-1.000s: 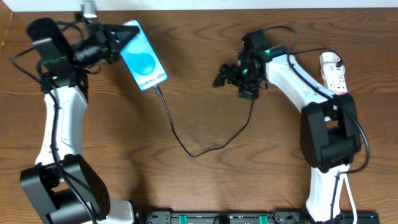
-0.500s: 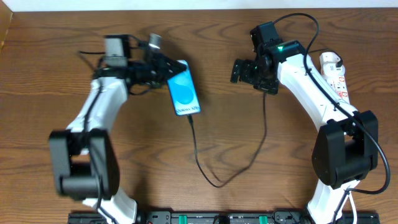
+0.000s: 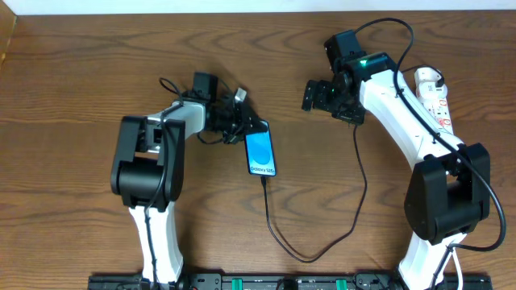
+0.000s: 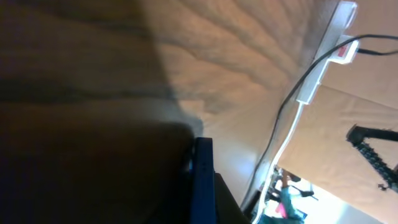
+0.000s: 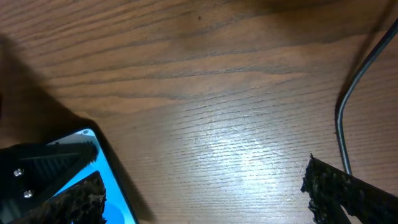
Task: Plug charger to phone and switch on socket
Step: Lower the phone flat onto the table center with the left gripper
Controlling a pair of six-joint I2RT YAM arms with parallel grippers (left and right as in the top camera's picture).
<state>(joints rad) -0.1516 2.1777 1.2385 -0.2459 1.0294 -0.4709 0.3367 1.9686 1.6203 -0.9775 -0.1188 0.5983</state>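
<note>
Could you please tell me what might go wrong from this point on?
1. The charger runs up under the right arm, beside the open right end effector. Reaching for the socket could snag it and tug the plug from the phone.
2. The left end effector appears to grip the phone only at its top end, so a tug on the cable might twist it loose.

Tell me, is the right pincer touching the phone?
Apart. The overhead view shows a strip of bare table between the right pincer and the phone.
</note>
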